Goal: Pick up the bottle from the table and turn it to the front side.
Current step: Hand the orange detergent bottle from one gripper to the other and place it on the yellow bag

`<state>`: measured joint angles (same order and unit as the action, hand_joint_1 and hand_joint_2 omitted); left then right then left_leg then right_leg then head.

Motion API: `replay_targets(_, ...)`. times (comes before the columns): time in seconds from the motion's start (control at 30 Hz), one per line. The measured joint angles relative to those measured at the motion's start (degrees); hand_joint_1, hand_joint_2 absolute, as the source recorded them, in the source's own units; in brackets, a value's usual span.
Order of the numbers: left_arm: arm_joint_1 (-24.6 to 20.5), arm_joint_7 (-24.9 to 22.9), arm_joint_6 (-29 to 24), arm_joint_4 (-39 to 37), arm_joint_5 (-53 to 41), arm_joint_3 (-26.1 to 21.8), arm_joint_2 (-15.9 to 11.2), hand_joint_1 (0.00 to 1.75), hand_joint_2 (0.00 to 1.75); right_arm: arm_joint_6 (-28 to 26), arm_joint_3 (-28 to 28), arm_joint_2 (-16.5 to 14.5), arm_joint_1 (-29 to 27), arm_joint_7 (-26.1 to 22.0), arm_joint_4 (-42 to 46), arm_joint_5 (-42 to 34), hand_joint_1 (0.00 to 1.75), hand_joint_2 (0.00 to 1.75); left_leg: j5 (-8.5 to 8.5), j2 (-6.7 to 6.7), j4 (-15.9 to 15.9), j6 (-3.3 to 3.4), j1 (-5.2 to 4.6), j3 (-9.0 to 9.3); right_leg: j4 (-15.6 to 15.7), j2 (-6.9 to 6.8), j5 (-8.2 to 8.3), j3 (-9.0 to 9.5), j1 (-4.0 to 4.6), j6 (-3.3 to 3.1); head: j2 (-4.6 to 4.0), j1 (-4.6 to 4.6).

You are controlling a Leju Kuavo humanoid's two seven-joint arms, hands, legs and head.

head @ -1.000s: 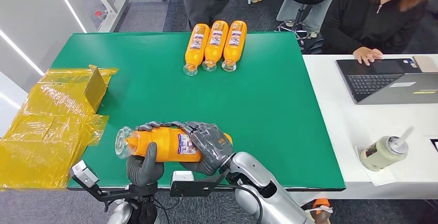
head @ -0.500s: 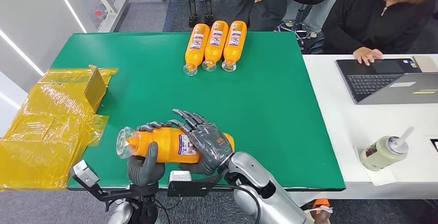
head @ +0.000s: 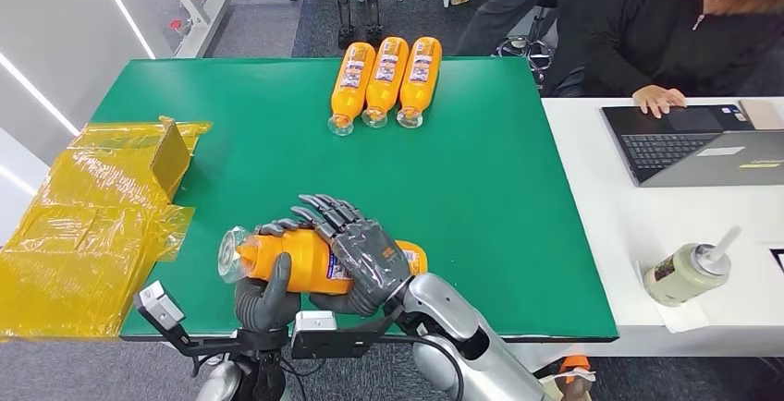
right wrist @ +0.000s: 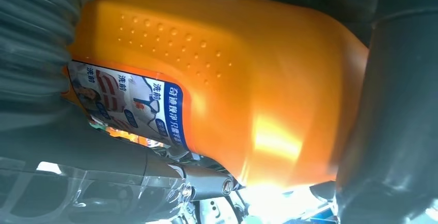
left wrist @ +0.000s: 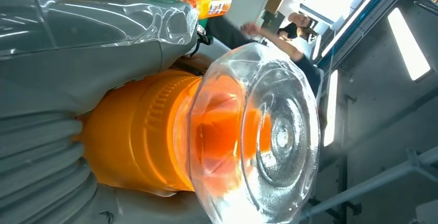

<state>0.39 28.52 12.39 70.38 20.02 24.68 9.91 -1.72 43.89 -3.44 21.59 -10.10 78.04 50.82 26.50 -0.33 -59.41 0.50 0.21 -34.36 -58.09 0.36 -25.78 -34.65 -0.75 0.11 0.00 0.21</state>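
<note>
An orange bottle [head: 296, 262] with a clear cap lies sideways above the front edge of the green table [head: 481, 188], cap pointing left. My left hand [head: 263, 297] grips it near the neck, thumb across the front and fingers over the top. My right hand [head: 365, 255] lies with its palm against the bottle's body, its fingers straightened and lifted clear of it. The left wrist view looks at the clear cap [left wrist: 258, 141] end on. In the right wrist view the bottle [right wrist: 232, 79] has its blue-and-white label [right wrist: 129, 105] turned to the side.
Three more orange bottles [head: 384, 78] lie side by side at the table's far edge. A yellow-wrapped box [head: 92, 225] sits at the left. On the white table at the right stand a laptop [head: 693, 142] and a cup [head: 689, 273], with a seated person [head: 675, 41] behind.
My right hand's fingers have lifted off the bottle and straightened. The bottle, held by the left hand, has shifted slightly right and lower. A person behind the table walked to the right.
</note>
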Motion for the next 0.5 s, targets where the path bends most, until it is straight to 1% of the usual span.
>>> replay_targets(0.07,-0.01,0.0,-0.09,0.0,0.01,0.05,0.05,1.75,1.75,-1.83,-0.08,-0.05,-0.39,0.04,0.68,0.08,0.0,1.75,0.0,-0.01,0.0,0.0,0.0,0.0,0.0,0.0,0.0,0.0,0.0,0.0,0.0,-0.01)
replay_targets(0.13,-0.18,0.0,-0.24,0.0,0.08,0.17,0.16,1.75,1.75,-5.17,-0.58,-0.12,-1.47,0.25,2.22,0.43,0.0,1.75,0.0,-0.03,0.0,0.0,0.0,-0.01,0.0,-0.03,0.0,0.0,0.0,0.0,0.0,-0.01)
replay_targets(0.23,-1.09,-0.07,-0.55,0.0,0.16,0.6,0.4,1.75,1.75,-10.76,-2.53,-0.15,-4.36,0.6,6.54,1.6,0.0,1.75,0.0,-0.12,0.0,0.0,0.0,-0.05,0.01,-0.1,-0.01,0.01,0.0,0.01,0.0,0.01)
replay_targets(0.33,-2.14,-0.24,-0.79,0.0,0.35,1.25,0.54,1.75,1.75,-14.89,-5.04,0.04,-7.43,0.07,10.98,1.39,0.0,1.75,0.01,-0.17,0.0,0.01,-0.01,-0.07,0.02,-0.13,-0.01,0.01,-0.01,0.01,0.0,0.0)
replay_targets(0.43,-2.7,-0.23,-0.92,-0.02,0.74,1.51,0.78,1.75,1.75,-21.1,-7.58,0.72,-9.79,-3.05,13.85,-1.48,0.0,1.75,0.02,-0.17,0.0,0.02,-0.01,-0.07,0.04,-0.13,-0.01,0.01,-0.01,0.02,0.0,0.01)
replay_targets(0.5,-2.26,-0.11,-1.46,-0.18,0.44,1.54,0.68,1.75,1.75,-27.97,-9.09,1.12,-10.14,-6.98,14.68,-5.25,0.0,1.75,0.02,-0.09,0.0,0.01,-0.02,-0.04,0.04,-0.06,-0.01,0.01,-0.02,0.02,0.0,-0.01)
